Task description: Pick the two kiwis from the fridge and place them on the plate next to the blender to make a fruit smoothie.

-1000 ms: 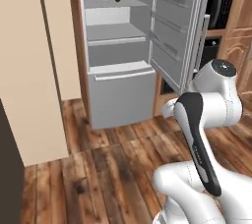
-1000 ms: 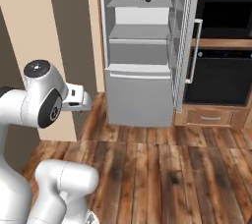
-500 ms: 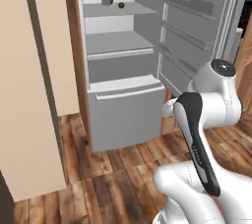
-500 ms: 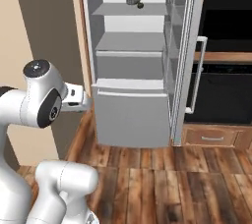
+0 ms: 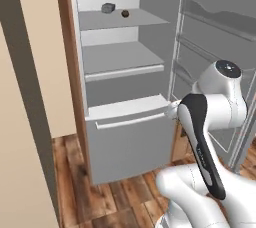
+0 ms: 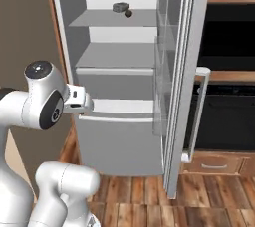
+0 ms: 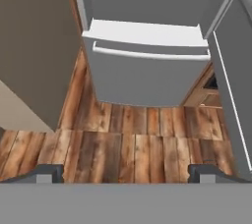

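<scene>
Inside the fridge (image 5: 125,137), a kiwi (image 5: 125,14) sits beside a grey lump (image 5: 108,7).

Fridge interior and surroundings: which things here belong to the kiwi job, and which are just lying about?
Belongs to the job:
- fridge, door open
- one dark kiwi on the top shelf
- gripper, open and empty

Just there:
- grey angular lump beside the kiwi
- black built-in oven

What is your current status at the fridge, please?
Gripper open, empty. One kiwi visible on top fridge shelf beside grey lump. Door open, path clear.
</scene>
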{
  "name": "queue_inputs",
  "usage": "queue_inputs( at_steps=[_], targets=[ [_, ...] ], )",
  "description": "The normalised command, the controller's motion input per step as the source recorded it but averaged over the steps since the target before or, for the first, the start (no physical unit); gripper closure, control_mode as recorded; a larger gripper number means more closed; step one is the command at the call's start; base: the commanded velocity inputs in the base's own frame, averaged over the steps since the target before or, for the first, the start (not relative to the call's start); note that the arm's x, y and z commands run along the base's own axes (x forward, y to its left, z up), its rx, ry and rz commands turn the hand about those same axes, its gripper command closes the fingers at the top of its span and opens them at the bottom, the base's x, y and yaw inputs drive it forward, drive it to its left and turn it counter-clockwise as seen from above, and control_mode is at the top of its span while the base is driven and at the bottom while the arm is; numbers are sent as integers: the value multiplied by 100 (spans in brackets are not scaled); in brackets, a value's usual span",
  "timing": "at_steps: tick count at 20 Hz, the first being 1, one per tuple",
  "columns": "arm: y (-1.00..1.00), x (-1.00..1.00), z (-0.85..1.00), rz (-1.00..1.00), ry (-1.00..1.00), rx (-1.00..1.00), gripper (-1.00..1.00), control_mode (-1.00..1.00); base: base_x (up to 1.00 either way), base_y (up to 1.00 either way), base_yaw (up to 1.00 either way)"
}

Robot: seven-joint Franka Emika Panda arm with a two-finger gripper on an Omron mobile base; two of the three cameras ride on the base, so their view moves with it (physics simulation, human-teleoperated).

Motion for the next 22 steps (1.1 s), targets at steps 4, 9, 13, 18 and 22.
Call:
queue_inputs(
  at_steps=[4, 9, 13, 18, 22],
  targets=[
    [0, 0, 0, 0, 0, 0, -100, 100, 99, 11, -2],
    [0, 0, 0, 0, 0, 0, -100, 100, 95, 14, -1],
    [0, 0, 0, 0, 0, 0, -100, 100, 83, 4, 0],
    [0, 0, 0, 0, 0, 0, -100, 100, 74, 4, 0],
    [-2, 9, 6, 0, 1, 0, -100, -100, 22, 0, 0]
  ],
)
